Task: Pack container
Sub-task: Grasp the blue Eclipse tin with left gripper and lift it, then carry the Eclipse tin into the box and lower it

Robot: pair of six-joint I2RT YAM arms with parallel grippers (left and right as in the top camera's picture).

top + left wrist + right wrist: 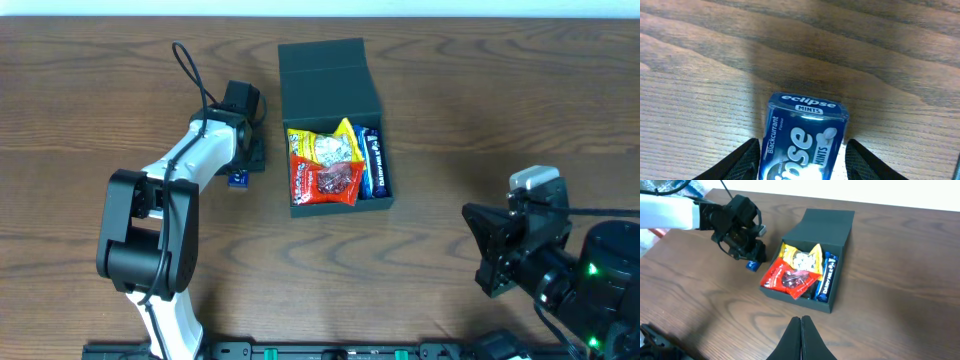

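The container (342,204) is a dark teal box standing open at the table's middle, its lid (326,72) folded back. Inside lie a yellow packet (326,148), a red packet (320,182) and a blue bar (371,160). A blue Eclipse mints box (805,132) lies on the wood left of the container, also seen as the mints box (238,179) from overhead. My left gripper (802,146) is low over it with a finger on each side; the left finger is against it, and a thin gap shows at the right finger. My right gripper (801,320) is shut and empty, hovering near the table's front right.
The right arm's raised wrist fills the front right corner. The left arm (160,215) stretches from the front left edge toward the container. Bare wood surrounds the container (800,298) on all sides.
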